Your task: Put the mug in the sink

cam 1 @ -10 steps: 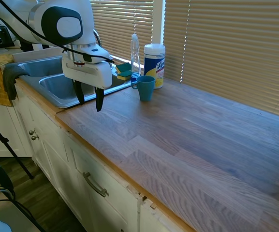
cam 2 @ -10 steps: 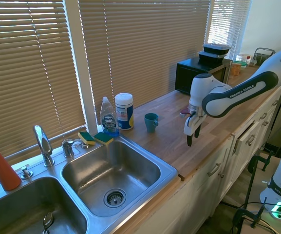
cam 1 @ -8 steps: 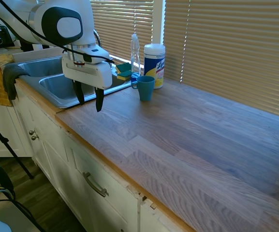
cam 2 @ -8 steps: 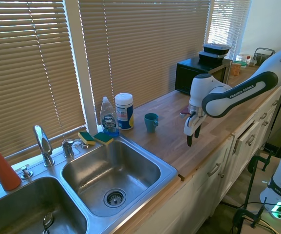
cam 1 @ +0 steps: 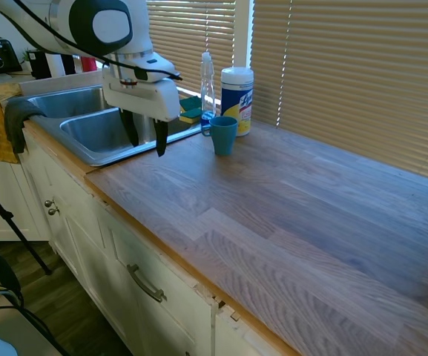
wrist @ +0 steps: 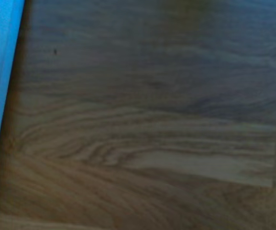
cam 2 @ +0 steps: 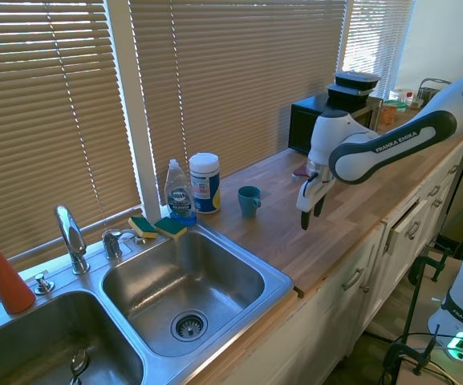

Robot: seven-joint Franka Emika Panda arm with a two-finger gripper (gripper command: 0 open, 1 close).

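**One teal mug on the bench, jaws hanging empty beside it**

One small teal-blue mug (cam 1: 223, 135) (cam 2: 249, 200) stands upright on the wooden plank bench (cam 1: 295, 215) (cam 2: 311, 233), near the right rim of the stainless steel double-basin sink (cam 1: 87, 133) (cam 2: 175, 293). Just behind the mug is a white wipes canister with a yellow label (cam 1: 236, 90) (cam 2: 205, 183), and next to that a clear dish-soap bottle with blue liquid (cam 1: 208, 85) (cam 2: 180, 192). Two teal-and-yellow sponges (cam 1: 191, 109) (cam 2: 157, 228) lie on the sink's back rim. The white arm's jaws (cam 1: 147, 137) (cam 2: 310, 210) point straight down above the bench, fully parted with nothing between them, near the mug but clear of it, on the side towards the bench's front edge. The wrist view shows only blurred wood grain and a blue strip along one edge
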